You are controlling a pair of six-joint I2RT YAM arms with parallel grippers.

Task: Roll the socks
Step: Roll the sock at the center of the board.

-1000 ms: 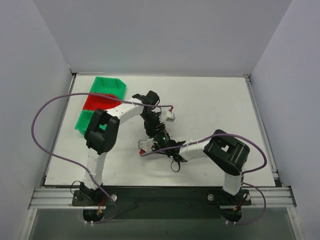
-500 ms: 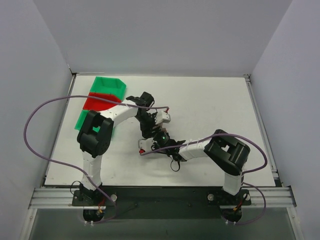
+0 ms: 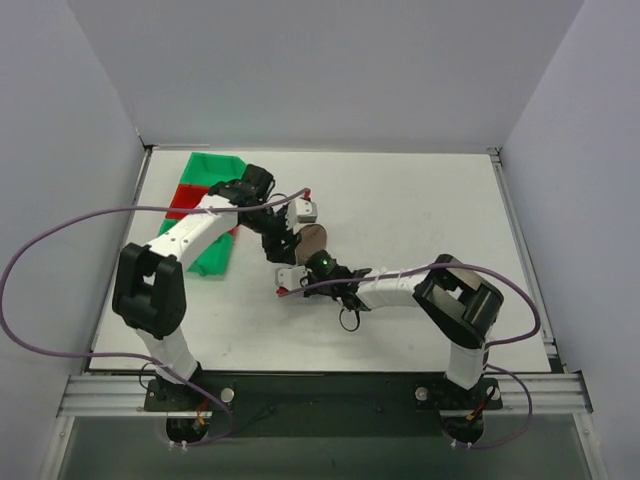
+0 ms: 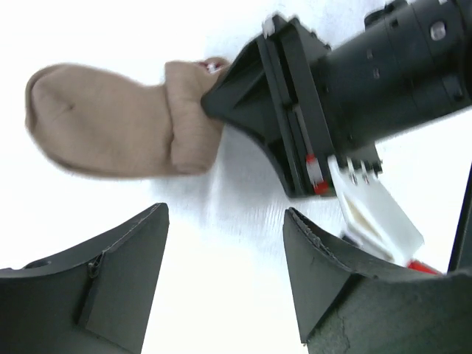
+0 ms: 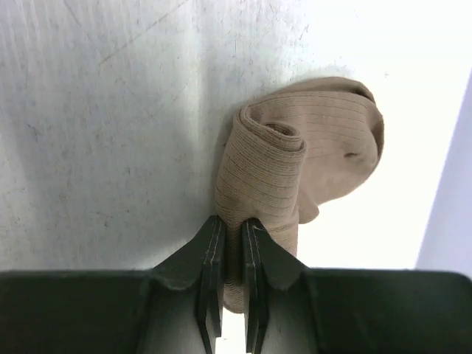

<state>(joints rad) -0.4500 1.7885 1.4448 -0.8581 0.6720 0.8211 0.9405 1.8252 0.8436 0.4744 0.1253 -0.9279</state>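
Your R gripper (image 5: 231,225) pinches the tan sock (image 5: 295,147) at its rolled fold; your L gripper (image 4: 225,214) hangs spread, empty, just beside the sock. Roll tight toward its free end.

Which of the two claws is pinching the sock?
The right claw: it is squeezed shut on the folded end of the tan sock. The left claw hangs open near the sock, holding nothing.
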